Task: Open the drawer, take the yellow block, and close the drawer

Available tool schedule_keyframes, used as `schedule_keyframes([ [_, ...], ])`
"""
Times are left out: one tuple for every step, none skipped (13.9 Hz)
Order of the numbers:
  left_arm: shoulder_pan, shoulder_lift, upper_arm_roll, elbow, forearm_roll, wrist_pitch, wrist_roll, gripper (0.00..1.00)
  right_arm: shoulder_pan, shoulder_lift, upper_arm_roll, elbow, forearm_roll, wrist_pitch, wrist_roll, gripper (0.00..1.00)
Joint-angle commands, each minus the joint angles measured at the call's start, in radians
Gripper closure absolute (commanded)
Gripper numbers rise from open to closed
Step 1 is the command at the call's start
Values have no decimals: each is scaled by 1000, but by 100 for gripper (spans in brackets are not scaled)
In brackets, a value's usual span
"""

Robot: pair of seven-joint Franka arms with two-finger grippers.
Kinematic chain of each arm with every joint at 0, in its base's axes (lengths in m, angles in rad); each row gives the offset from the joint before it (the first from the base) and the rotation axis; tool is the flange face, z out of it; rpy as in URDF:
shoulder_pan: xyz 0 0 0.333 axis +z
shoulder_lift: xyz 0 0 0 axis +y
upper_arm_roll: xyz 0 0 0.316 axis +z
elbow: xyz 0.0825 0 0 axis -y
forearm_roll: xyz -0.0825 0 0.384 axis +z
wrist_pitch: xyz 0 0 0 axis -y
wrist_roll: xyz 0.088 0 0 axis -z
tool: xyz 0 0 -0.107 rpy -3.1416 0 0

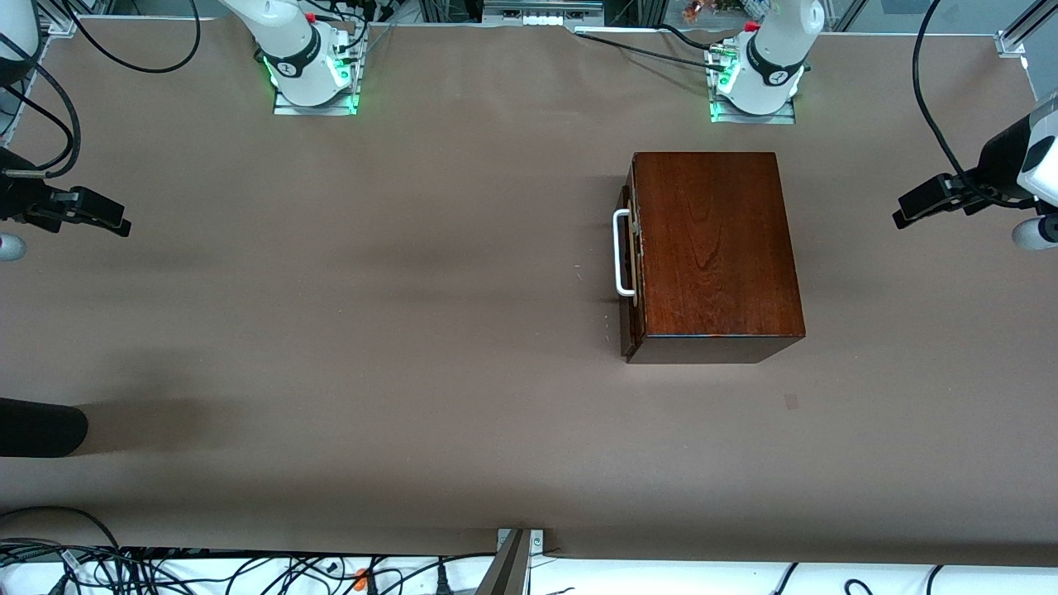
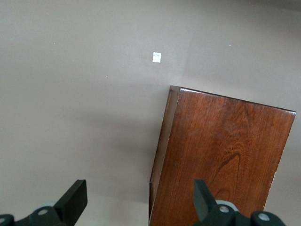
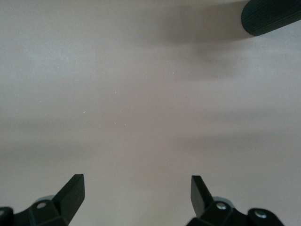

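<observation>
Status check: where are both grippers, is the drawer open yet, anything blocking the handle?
Left gripper open over table beside dark reddish-brown wooden box; right gripper open over bare table, waiting. Drawer shut, white U-shaped handle untouched. Yellow block not visible. Nothing blocking.

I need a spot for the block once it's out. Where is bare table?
Bare table runs from the drawer's white handle toward the right arm's end, and between the wooden box and the front camera. Only the strip between the box and the left arm's base is tight.
</observation>
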Motion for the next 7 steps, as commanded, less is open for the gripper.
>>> schedule_keyframes([
  [9, -36, -12, -44, -15, 19, 35, 0, -4, -13, 4, 0, 7, -2, 6, 0],
  [9, -31, -10, -32, -13, 21, 37, 0, -4, -13, 4, 0, 7, -3, 6, 0],
  [9, -30, -10, -30, -12, 23, 37, 0, -4, -13, 4, 0, 7, -2, 6, 0],
  [9, -30, -10, -30, -12, 21, 37, 0, -4, -13, 4, 0, 7, -2, 6, 0],
  [9, -30, -12, -30, -12, 21, 37, 0, -4, -13, 4, 0, 7, -2, 6, 0],
  [8, -30, -13, -30, -12, 21, 37, 0, -4, -13, 4, 0, 7, -3, 6, 0],
  [8, -30, -13, -30, -12, 23, 37, 0, -4, -13, 4, 0, 7, -3, 6, 0],
])
